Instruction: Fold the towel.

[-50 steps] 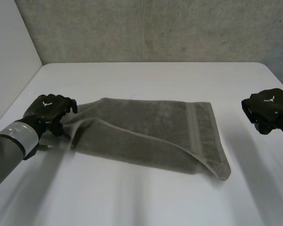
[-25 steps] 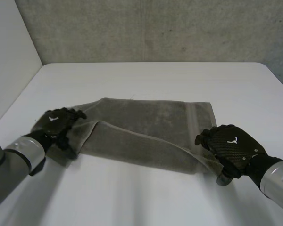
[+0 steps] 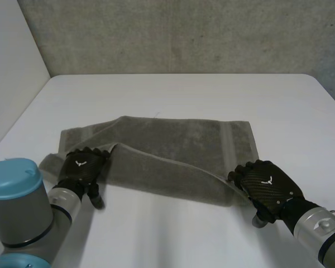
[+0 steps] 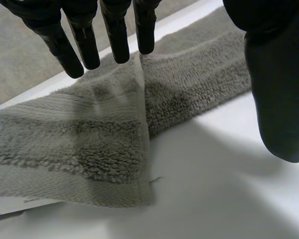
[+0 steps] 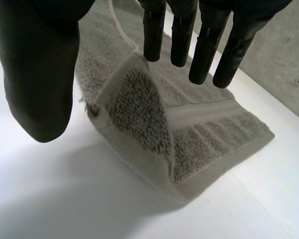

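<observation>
A grey towel (image 3: 173, 142) lies partly folded across the middle of the white table (image 3: 184, 95), its near edge doubled over in a slanting fold. My left hand (image 3: 81, 170) rests over the towel's near left corner with fingers straight and open; under its palm the towel corner (image 4: 89, 144) lies flat, with the fingers (image 4: 84, 42) above it and the thumb beside it, not pinching. My right hand (image 3: 265, 187) sits over the near right corner, also open. The folded-over towel corner (image 5: 139, 109) lies below its straight fingers (image 5: 207, 45) and thumb, ungripped.
A rough grey wall (image 3: 184, 33) stands behind the table's far edge. A pale panel (image 3: 11, 78) borders the table's left side. Bare table surface surrounds the towel on every side.
The left hand let go of the towel's left end and slid nearer, fingers opening. The right hand swung in from the far right onto the near right corner and opened.
</observation>
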